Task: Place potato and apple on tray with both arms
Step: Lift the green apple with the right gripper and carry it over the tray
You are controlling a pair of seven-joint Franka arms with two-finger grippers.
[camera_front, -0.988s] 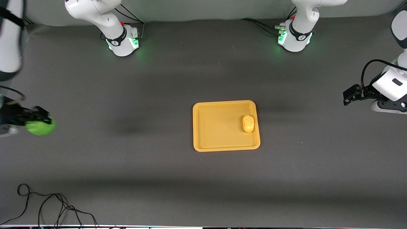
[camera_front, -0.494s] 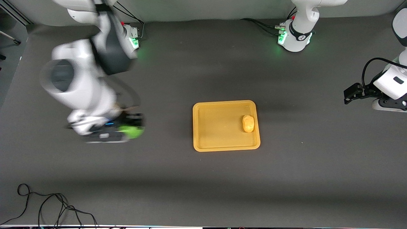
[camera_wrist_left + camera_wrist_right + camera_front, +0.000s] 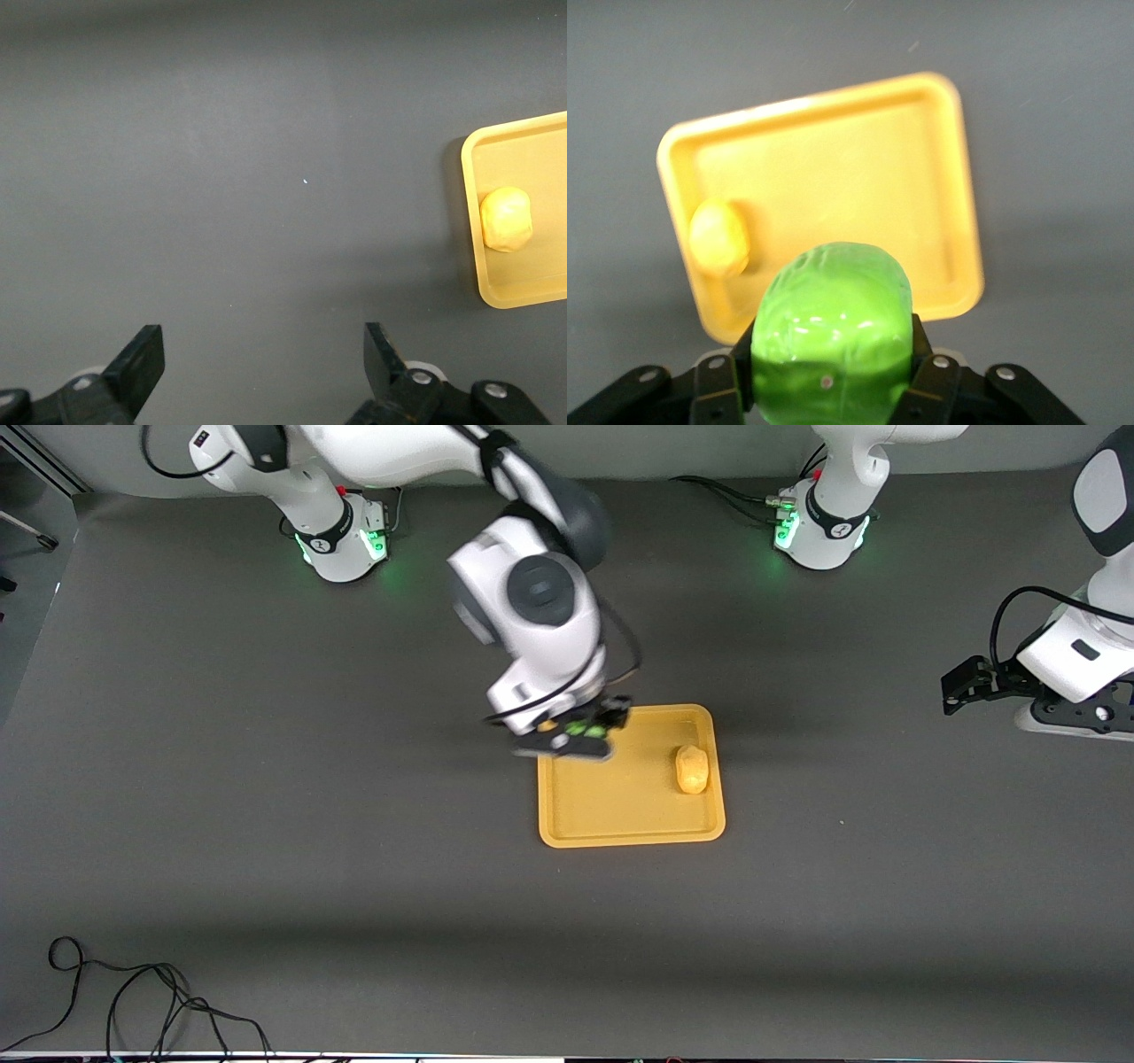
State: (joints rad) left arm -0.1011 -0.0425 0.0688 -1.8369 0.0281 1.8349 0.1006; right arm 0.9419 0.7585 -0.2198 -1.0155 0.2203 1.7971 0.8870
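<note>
The yellow-orange tray (image 3: 620, 815) lies at the table's middle. The potato (image 3: 692, 769) rests in it by the rim toward the left arm's end; it also shows in the right wrist view (image 3: 719, 237) and the left wrist view (image 3: 506, 219). My right gripper (image 3: 585, 732) is shut on the green apple (image 3: 831, 332) and holds it up over the tray's corner toward the right arm's end; in the front view only a sliver of green (image 3: 576, 731) shows under the hand. My left gripper (image 3: 961, 686) is open and empty, held above bare table at the left arm's end.
A black cable (image 3: 133, 1001) lies coiled on the table near the front camera at the right arm's end. The two arm bases (image 3: 341, 536) glow green along the table's edge farthest from the front camera. The table (image 3: 354, 868) is dark grey all round the tray.
My right arm has swung quickly from the right arm's end of the table to over the tray, carrying the apple. My left gripper has drifted slightly toward the tray.
</note>
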